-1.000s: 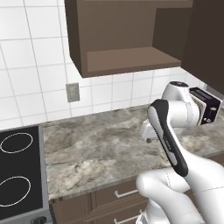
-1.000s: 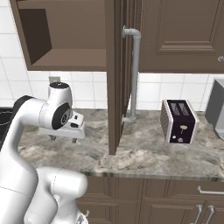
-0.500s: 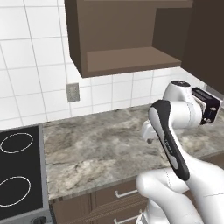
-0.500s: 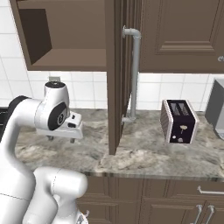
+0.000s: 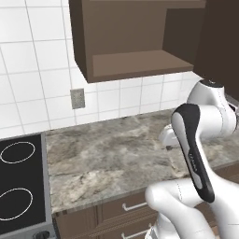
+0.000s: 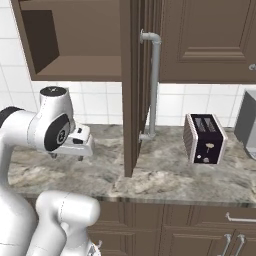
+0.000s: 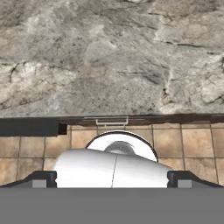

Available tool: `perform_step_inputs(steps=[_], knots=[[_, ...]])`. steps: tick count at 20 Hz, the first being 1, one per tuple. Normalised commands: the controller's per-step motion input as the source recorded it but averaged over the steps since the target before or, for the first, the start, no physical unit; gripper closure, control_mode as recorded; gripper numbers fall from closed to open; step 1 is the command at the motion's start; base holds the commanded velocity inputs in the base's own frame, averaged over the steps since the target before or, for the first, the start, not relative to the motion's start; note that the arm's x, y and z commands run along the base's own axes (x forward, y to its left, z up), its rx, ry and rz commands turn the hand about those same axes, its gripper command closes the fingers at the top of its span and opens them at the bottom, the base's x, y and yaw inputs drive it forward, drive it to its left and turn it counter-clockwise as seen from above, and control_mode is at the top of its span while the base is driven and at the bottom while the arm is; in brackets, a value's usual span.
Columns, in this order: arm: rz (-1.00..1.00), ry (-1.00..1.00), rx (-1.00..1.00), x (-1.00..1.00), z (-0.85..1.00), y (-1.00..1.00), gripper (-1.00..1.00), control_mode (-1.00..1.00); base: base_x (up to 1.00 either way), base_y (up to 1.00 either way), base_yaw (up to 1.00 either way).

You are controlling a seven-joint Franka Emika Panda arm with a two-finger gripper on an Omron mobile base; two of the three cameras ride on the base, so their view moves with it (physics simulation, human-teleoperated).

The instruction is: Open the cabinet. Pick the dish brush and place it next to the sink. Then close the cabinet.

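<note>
Cabinet door already swung wide, shelf inside looks bare from here. Can't spot dish brush anywhere, so hunt for it before you reach. Gripper hangs over counter, jaws spread wide, nothing held. Guessing brush is light, rigid, bit slick; you'd want to pinch thin handle near middle, not round head.

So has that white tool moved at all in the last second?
Yes. In the right base view the tool has crept left along the counter, away from the open cabinet door.
</note>
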Motion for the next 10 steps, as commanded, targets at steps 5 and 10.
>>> perform_step_inputs(steps=[5,10], knots=[[0.0,-0.27,0.0,-0.06,0.55,-0.19,-1.0,-1.0,0.0,0.0,0.0],[0.0,-0.24,0.0,0.07,0.36,0.0,-1.0,-1.0,0.0,0.0,0.0]])
